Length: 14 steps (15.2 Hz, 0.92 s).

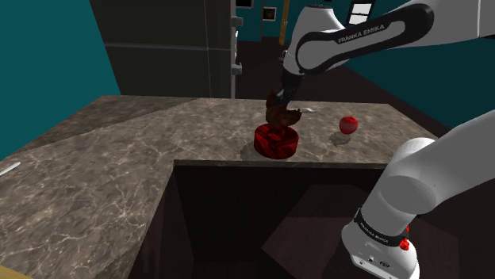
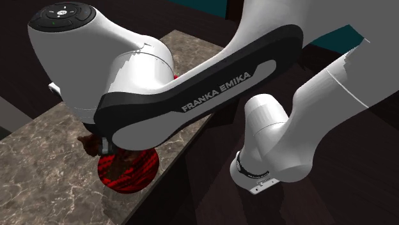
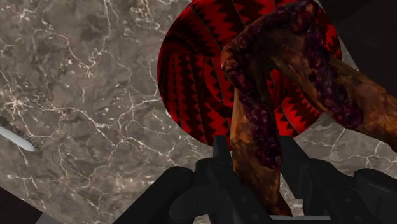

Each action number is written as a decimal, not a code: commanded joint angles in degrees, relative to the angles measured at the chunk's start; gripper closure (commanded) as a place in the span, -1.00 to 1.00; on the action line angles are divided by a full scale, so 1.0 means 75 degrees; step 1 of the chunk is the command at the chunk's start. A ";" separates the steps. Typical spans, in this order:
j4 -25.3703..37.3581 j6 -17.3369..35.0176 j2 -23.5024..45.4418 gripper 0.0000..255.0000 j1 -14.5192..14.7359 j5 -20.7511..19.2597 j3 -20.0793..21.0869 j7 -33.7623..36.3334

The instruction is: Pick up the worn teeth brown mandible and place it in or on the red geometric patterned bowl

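The brown mandible point(image 3: 264, 95) hangs clasped between my black fingers point(image 3: 219, 159), its dark worn teeth running along both branches. It is held just above the red bowl point(image 3: 197, 83) with black zigzag bands. In the shoulder view the gripper point(image 1: 279, 101) holds the mandible point(image 1: 283, 116) directly over the bowl point(image 1: 275, 142) on the marble counter point(image 1: 143, 150). In the second exterior view the arm covers most of the scene; the bowl point(image 2: 131, 171) and a bit of the mandible point(image 2: 89, 144) peek out beneath it.
A red apple point(image 1: 347, 124) sits on the counter toward the shoulder view's right of the bowl. A small pale utensil point(image 1: 308, 109) lies behind the bowl. A white object point(image 1: 8, 168) lies at the counter's left edge. A dark recess opens below the counter's front edge.
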 commanded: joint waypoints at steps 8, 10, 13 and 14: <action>-0.0562 0.0824 0.0256 1.00 -0.0018 -0.0044 -0.0025 0.0042; -0.0561 0.0824 0.0256 1.00 -0.0018 -0.0044 -0.0025 0.0042; -0.0561 0.0824 0.0256 1.00 -0.0018 -0.0044 -0.0025 0.0042; -0.0561 0.0824 0.0256 1.00 -0.0018 -0.0044 -0.0025 0.0042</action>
